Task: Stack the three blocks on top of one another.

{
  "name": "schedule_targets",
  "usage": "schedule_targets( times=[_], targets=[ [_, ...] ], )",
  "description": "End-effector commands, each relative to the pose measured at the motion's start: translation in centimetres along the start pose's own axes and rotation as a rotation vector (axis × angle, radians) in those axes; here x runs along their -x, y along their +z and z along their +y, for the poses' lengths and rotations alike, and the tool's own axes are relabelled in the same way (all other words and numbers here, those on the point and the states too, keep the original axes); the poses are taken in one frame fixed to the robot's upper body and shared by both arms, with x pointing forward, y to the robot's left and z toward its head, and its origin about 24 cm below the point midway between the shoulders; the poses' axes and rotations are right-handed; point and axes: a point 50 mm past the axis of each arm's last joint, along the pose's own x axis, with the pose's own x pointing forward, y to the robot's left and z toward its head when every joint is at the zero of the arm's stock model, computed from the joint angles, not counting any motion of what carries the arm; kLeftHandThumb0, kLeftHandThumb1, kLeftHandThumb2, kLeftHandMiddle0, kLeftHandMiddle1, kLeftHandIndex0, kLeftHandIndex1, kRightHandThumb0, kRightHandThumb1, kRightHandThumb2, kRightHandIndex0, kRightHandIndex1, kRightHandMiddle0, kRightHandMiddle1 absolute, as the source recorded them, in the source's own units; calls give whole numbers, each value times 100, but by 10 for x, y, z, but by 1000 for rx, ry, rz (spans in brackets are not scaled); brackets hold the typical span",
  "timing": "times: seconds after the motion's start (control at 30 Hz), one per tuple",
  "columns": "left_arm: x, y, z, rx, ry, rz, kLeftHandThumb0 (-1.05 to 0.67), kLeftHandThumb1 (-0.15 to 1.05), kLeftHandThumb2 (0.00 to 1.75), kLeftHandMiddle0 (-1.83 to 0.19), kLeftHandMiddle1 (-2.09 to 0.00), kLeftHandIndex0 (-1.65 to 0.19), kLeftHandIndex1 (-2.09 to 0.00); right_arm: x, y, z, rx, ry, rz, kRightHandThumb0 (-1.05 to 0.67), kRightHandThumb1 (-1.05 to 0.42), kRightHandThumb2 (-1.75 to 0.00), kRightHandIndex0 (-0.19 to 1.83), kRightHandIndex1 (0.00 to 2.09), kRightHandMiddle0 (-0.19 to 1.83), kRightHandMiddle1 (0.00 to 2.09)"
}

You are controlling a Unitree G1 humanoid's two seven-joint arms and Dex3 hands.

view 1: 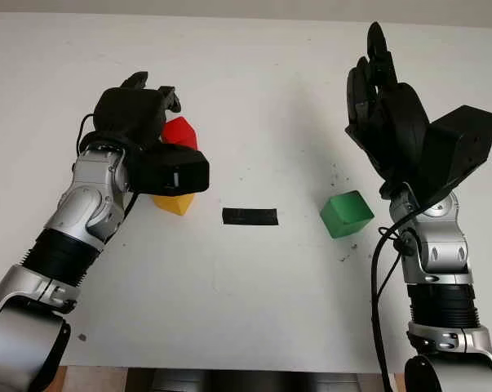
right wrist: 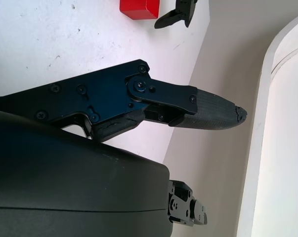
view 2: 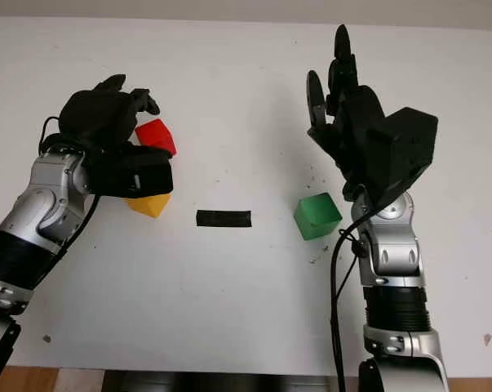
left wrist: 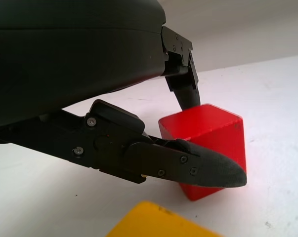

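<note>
- The left hand [view 1: 144, 114] is over the left side of the white desk [view 1: 254, 278], with its arm bent and coming in from the bottom left.
- Its fingers [left wrist: 208, 168] are closing around the red block [view 1: 180, 132] but not yet clamped on it. One finger is by the near face and another is on the far side.
- The red block sits on the desk just beyond the yellow block [view 1: 175, 202]. I cannot tell if the two are touching.
- The yellow block is on the desk, partly hidden under the left hand.
- The right hand [view 2: 343, 106] is held up high over the right side of the desk, with its fingers pointing up and away. It is open and holds nothing.
- The green block [view 1: 346, 214] sits on the desk by itself, just below the right hand and not touching it.
- A small black strip [view 1: 250, 216] lies flat on the desk between the yellow block and the green block.
- The green block is well apart from the red and yellow ones.
- The desk has a few small dark marks near the green block.
</note>
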Motion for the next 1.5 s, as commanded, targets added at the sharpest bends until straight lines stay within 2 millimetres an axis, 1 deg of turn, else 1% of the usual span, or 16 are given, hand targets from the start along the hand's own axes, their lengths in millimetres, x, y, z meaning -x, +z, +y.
schedule_targets(
  times=[0.0,0.03,0.13,0.2,0.27,0.33,0.47,0.5,0.57,0.63,0.83,1.1,1.17,1.23,1.3,1.47],
  targets=[
    [-1,2,4,-35,26,0,-90,105,22,-13,-5,-4,-94,3,3,-2,6,-9,-16,-72,-105,-64,-19,0,-19,0],
    [-1,3,4,-42,28,2,-90,105,22,-14,-6,-5,-95,3,2,-2,7,-6,-19,-72,-105,-64,-19,0,-19,0],
    [-1,3,3,-51,40,2,-88,105,22,-16,-6,0,-120,3,2,-3,4,-5,-19,-71,-105,-64,-19,0,-19,0],
    [-1,3,3,-51,43,2,-86,105,22,-18,-7,1,-122,3,2,-3,2,-10,-15,-72,-105,-64,-19,0,-19,0],
    [0,3,3,-51,47,3,-84,105,21,-21,-7,-5,-105,3,2,-2,4,-12,-14,-72,-105,-64,-19,0,-19,0],
    [0,3,3,-49,53,1,-83,105,22,-22,-7,-8,-101,3,3,-2,6,-9,-14,-72,-105,-64,-19,0,-19,0],
    [0,4,3,-6,57,-14,-78,105,21,-25,-6,-9,-148,3,3,-1,7,-10,-10,-73,-105,-64,-19,0,-19,0],
    [1,4,3,7,58,-19,-77,105,21,-25,-6,-10,-154,3,3,-1,8,-9,-12,-73,-105,-64,-19,0,-19,0],
    [1,4,3,12,59,-29,-75,105,24,-26,-6,-15,-159,3,3,-2,11,-8,-14,-73,-105,-64,-19,0,-19,0],
    [1,5,3,23,61,-41,-70,105,27,-25,-5,-16,-149,3,2,-2,13,-5,-15,-73,-105,-64,-19,0,-19,0],
    [2,4,3,56,84,-91,-49,105,32,-31,-7,-26,-171,2,2,-2,12,-3,-10,-74,-105,-61,-19,0,-19,0],
    [2,3,4,35,63,-100,-47,105,33,-31,-6,-22,-169,2,2,-1,16,1,-8,-74,-105,-60,-19,0,-19,0],
    [3,4,4,50,68,-111,-41,105,26,-32,-6,-23,-156,2,2,-2,17,0,-9,-74,-105,-60,-19,0,-19,0],
    [3,4,5,64,77,-124,-36,105,17,-35,-6,-30,-133,2,2,-2,19,0,-10,-74,-105,-59,-19,0,-19,0],
    [3,4,6,69,79,-139,-35,105,14,-37,-6,-33,-125,2,2,-2,18,-1,-10,-74,-105,-59,-19,0,-19,0],
    [9,8,20,97,90,-216,-44,105,19,-38,-6,-30,-141,2,2,-1,15,3,-6,-75,-105,-58,-19,0,-19,0]
  ],
)
